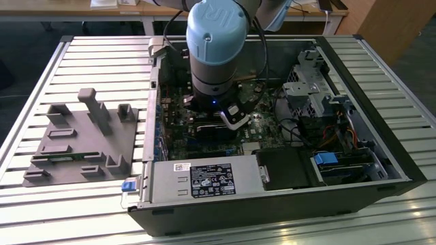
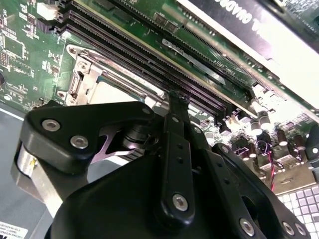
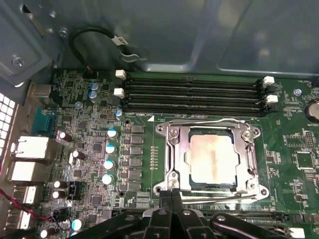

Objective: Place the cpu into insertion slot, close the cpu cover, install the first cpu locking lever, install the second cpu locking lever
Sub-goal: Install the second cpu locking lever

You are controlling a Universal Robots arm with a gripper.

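My gripper [image 3: 172, 209] black; cpu [image 3: 213, 158] dull silver-tan; cpu cover [image 3: 172, 149] shiny silver; circuit board [image 3: 89, 149] green; memory slots [image 3: 194, 92] black.

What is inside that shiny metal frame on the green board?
Inside the cpu cover lies the cpu, its flat silver top showing through the square cut-out. The insertion slot beneath the chip is covered, so it cannot be seen. The gripper hangs at the frame's edge.

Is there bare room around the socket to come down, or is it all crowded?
Crowded. The cpu cover has RAM slots along one edge, the gripper at the opposite edge and capacitors to one side. Barest is the flat board past the cover, away from the capacitors.
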